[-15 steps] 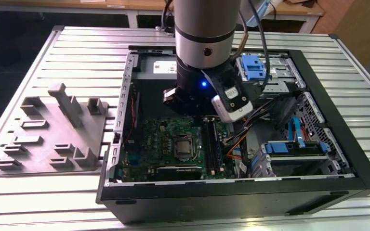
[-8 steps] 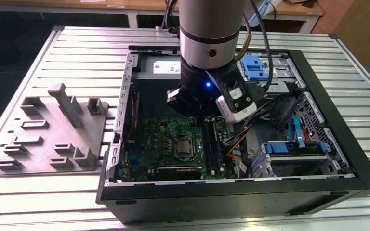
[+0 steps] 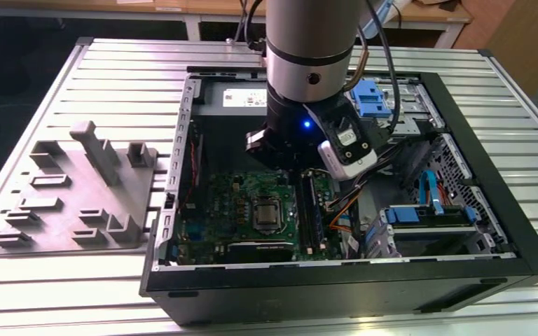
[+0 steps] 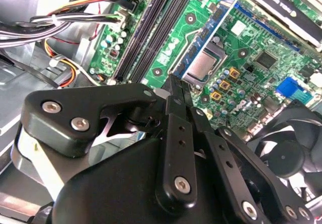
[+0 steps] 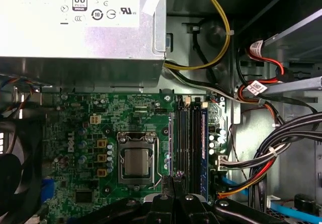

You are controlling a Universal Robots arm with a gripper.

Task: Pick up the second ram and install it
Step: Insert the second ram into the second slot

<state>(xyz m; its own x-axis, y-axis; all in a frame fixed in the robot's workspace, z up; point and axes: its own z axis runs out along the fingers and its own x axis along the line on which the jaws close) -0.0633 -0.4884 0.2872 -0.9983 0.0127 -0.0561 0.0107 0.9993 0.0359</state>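
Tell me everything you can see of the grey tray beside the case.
The grey tray looks like one moulded plastic piece. It lies flat on the slatted metal table, on the exterior view's left of the open case, its edge close to the case wall; contact there is unclear. One tall post and several shorter blocks stand upright from it, with low rectangular pockets between.

My gripper [image 5: 172, 179] hangs over the green motherboard [image 5: 85, 133], tip between the CPU socket [image 5: 137, 162] and the black memory slots [image 5: 183, 138]. The slot farthest from the socket carries a blue-faced memory stick [image 5: 204, 148]. A silver power supply [image 5: 80, 38] borders the board. A black fan [image 5: 12, 168] is on the socket's side. Bundled cables [image 5: 274, 151] and a yellow wire [image 5: 221, 32] run on the slots' side.
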